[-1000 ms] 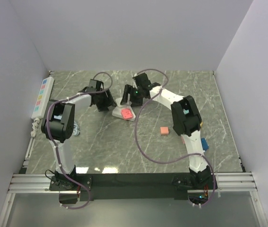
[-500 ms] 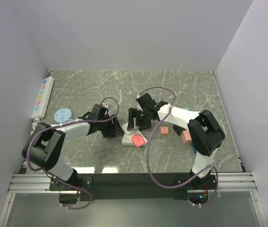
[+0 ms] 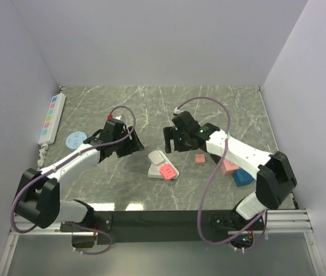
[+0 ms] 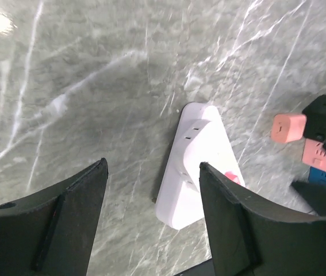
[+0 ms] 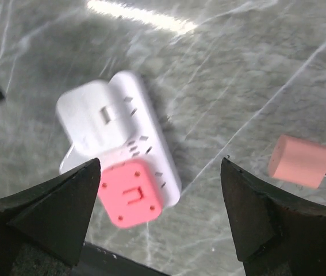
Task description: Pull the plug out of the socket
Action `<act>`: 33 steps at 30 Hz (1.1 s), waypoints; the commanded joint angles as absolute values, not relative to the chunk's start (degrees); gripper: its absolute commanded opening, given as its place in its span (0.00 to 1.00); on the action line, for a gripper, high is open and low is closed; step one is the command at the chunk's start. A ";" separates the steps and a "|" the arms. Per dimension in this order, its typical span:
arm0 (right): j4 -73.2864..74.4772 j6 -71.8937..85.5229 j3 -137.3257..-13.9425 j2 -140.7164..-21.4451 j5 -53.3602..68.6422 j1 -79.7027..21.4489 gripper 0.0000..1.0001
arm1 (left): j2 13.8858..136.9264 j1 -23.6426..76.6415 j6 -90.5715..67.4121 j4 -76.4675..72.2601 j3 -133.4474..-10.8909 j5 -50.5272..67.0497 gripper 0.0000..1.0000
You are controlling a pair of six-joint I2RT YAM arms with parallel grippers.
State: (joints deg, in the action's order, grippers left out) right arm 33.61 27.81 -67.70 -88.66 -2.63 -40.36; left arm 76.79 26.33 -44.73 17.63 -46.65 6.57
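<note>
Socket point(image 3: 154, 171) is lying flat near the middle of the surface point(image 3: 220, 109), its long axis running roughly 11 to 5 o'clock in the top view.

Pink plug point(image 5: 130, 194) is sitting seated in the socket's 5 o'clock end. White plug point(image 5: 94, 115) is sitting in the 11 o'clock end.

Left end effector point(image 3: 129, 144) is hanging at about 10 o'clock from the socket. Its fingers point(image 4: 65, 224) are standing spread, gripping nothing, and the socket is showing between them.

Right end effector point(image 3: 171, 141) is hanging at about 12 to 1 o'clock from the socket, just beside it. Its fingers point(image 5: 260, 213) are spread wide, nothing pinched, and are off to one side of the plugs.

Loose pink adapter point(image 3: 199, 158) is lying at 3 o'clock from the socket, apart from it. Pink block point(image 3: 228, 167) and blue block point(image 3: 242, 177) are lying farther out that way.
</note>
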 commanded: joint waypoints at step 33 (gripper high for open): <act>36.83 20.65 -72.07 -99.50 -27.70 -68.99 0.27 | 64.60 25.49 -48.69 15.12 -32.26 9.92 0.73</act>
